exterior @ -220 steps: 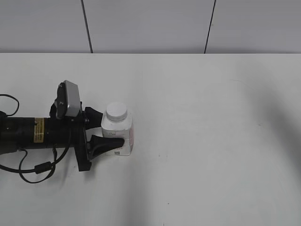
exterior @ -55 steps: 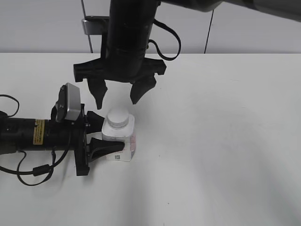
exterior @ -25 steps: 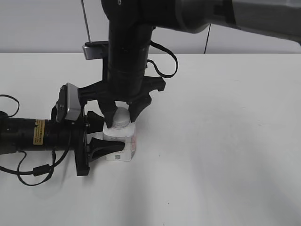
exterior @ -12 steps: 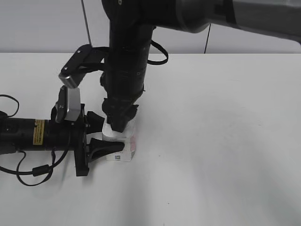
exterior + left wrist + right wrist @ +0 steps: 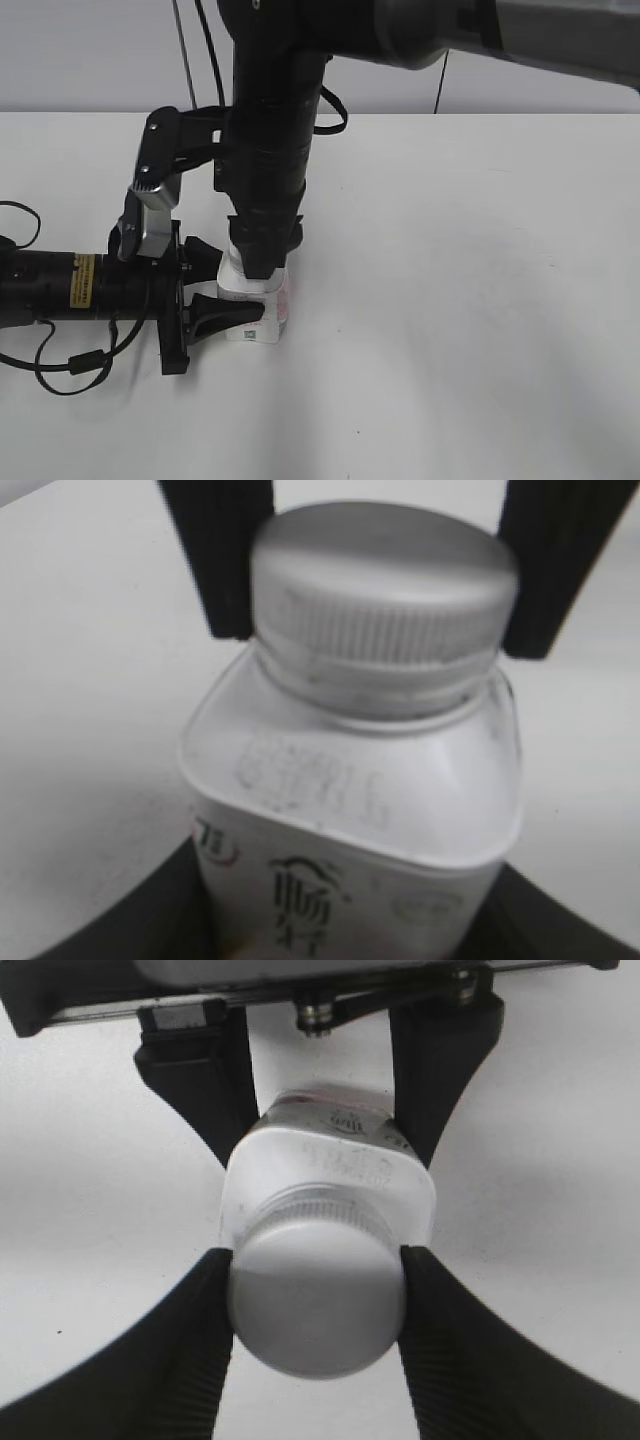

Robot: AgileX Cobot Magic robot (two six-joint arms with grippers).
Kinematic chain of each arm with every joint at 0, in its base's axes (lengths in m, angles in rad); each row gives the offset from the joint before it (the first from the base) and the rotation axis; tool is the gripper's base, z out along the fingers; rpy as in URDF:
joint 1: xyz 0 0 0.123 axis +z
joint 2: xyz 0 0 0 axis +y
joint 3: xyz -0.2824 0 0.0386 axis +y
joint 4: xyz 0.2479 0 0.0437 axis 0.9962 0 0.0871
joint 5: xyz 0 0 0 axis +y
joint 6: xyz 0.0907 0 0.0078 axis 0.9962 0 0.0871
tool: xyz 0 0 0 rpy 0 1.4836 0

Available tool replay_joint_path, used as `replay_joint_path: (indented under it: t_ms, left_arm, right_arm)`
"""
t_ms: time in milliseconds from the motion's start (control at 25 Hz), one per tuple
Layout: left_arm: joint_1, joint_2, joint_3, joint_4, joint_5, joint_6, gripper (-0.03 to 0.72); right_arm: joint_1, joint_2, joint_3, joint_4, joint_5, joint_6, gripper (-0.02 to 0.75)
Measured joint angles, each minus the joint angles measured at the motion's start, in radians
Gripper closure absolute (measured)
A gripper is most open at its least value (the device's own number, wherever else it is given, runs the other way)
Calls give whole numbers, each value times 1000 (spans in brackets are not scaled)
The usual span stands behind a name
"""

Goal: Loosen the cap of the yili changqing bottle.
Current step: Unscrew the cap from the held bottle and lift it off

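Left claw (image 5: 215,290) level, clamped on bottle (image 5: 262,312), right claw (image 5: 316,1305) vertical, pinching cap (image 5: 315,1310)

The yili changqing bottle (image 5: 355,820) fills the left wrist view, standing upright on a pale table (image 5: 90,680). Its ribbed white cap (image 5: 385,595) sits on the neck, with two black fingers (image 5: 222,550) pressed against its left and right sides. Dark curved shapes at the bottom corners flank the body; they seem to touch it, though blur obscures this.
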Motion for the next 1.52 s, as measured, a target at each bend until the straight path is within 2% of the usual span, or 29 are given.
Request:
replay_joint_path:
  t_ms: [80,200,280,440,760,920,1080,1160,1520]
  left_arm:
    - [0,0,0,0,-1,0,323]
    - [0,0,0,-1,-1,-2,324]
    - [0,0,0,-2,0,-2,324]
    - [0,0,0,-2,0,-3,326]
    - [0,0,0,-3,0,-3,326]
    - [0,0,0,-3,1,-3,326]
    - [0,0,0,-3,1,-3,328]
    - [0,0,0,-3,1,-3,328]
    - [0,0,0,-3,1,-3,328]
  right_arm:
    - [0,0,0,2,-1,25,307]
    - [1,0,0,21,1,70,169]
    - [1,0,0,27,1,88,134]
    - [1,0,-28,27,2,176,162]
    - [1,-36,-53,22,3,425,169]
    - [1,-65,-54,6,4,698,171]
    - [1,-67,-54,5,4,1122,188]
    - [1,-67,-54,6,4,1245,206]
    - [1,-65,2,7,5,1317,234]
